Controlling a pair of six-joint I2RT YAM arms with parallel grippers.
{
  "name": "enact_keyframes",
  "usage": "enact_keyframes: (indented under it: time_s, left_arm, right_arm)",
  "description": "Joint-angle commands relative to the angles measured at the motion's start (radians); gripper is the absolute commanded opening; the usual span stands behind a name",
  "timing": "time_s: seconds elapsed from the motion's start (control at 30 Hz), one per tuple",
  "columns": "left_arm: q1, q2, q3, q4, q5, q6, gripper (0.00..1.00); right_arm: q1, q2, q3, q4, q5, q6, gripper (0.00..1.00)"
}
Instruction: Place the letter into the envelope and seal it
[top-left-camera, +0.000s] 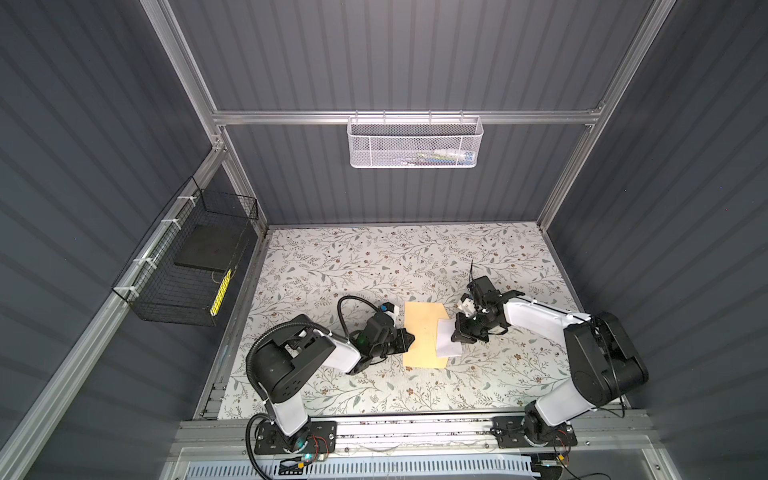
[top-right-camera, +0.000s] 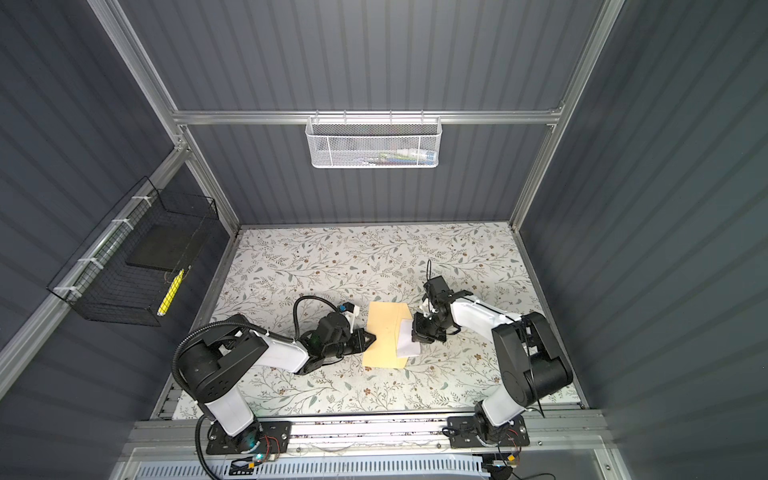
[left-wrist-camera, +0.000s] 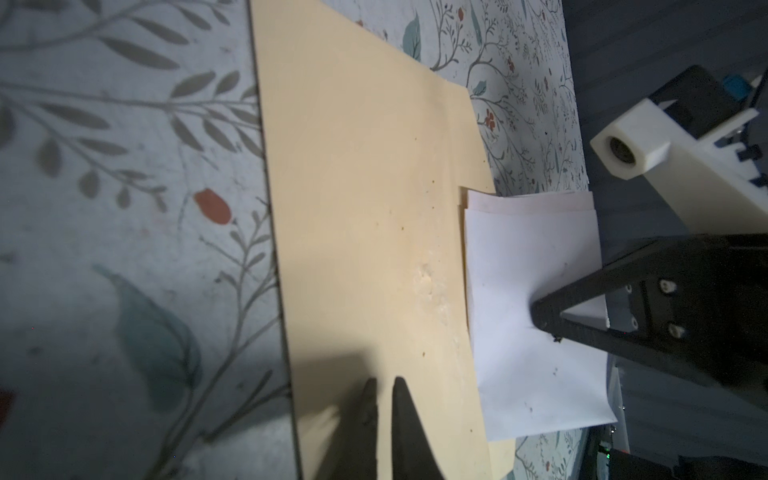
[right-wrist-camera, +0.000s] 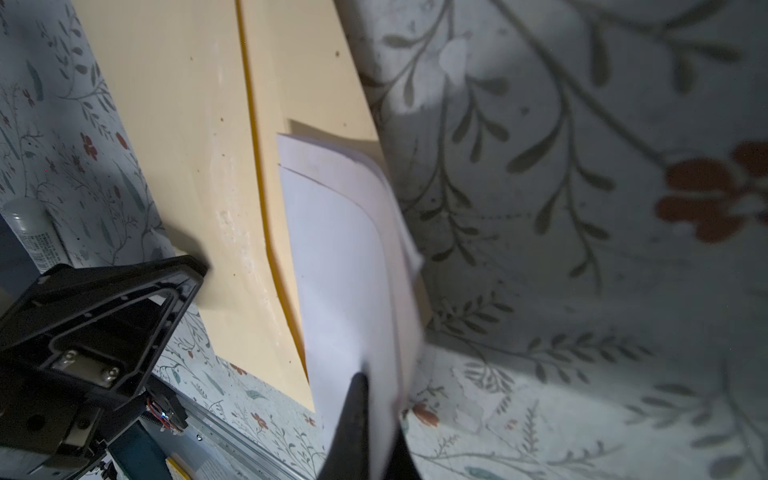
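The left hand (top-left-camera: 409, 338) is closed and empty, its tip on the left edge of the envelope (top-left-camera: 422, 332) lying on the tabletop (top-left-camera: 332, 257). The folded letter (top-left-camera: 446, 347) overlaps the envelope's right edge, pinched by the closed right hand (top-left-camera: 456, 334).

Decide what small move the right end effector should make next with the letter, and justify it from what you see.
Probably push the letter leftward into the envelope. The right end effector grips the letter, whose leading edge only meets the envelope's opening while most lies outside; the left end effector sits on the envelope's opposite edge.
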Motion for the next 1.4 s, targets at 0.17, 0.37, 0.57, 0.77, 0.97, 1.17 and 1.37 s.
enact_keyframes:
  time_s: [0.17, 0.37, 0.57, 0.77, 0.97, 1.17, 1.37]
  left_arm:
    - [-0.004, 0.059, -0.045, 0.007, 0.004, 0.012, 0.06]
    - [-0.004, 0.070, -0.051, 0.030, 0.011, 0.009, 0.05]
    - [-0.004, 0.080, -0.055, 0.054, 0.021, 0.013, 0.05]
    - [-0.005, 0.090, -0.062, 0.085, 0.029, 0.009, 0.05]
    - [-0.004, 0.084, -0.070, 0.098, 0.032, 0.014, 0.05]
    - [-0.004, 0.105, -0.070, 0.129, 0.050, 0.013, 0.05]
    - [-0.005, 0.108, -0.081, 0.172, 0.057, 0.006, 0.05]
  right_arm:
    - [0.004, 0.029, 0.001, 0.012, -0.017, -0.017, 0.00]
    - [0.006, 0.036, 0.004, 0.012, -0.016, -0.012, 0.00]
    - [0.008, 0.039, 0.005, 0.016, -0.019, -0.009, 0.00]
    - [0.015, 0.059, 0.011, 0.032, -0.030, -0.001, 0.00]
    - [0.024, 0.069, 0.032, 0.028, -0.031, -0.002, 0.00]
    - [0.027, 0.072, 0.035, 0.036, -0.043, 0.001, 0.00]
    - [0.027, 0.070, 0.040, 0.025, -0.015, 0.034, 0.00]
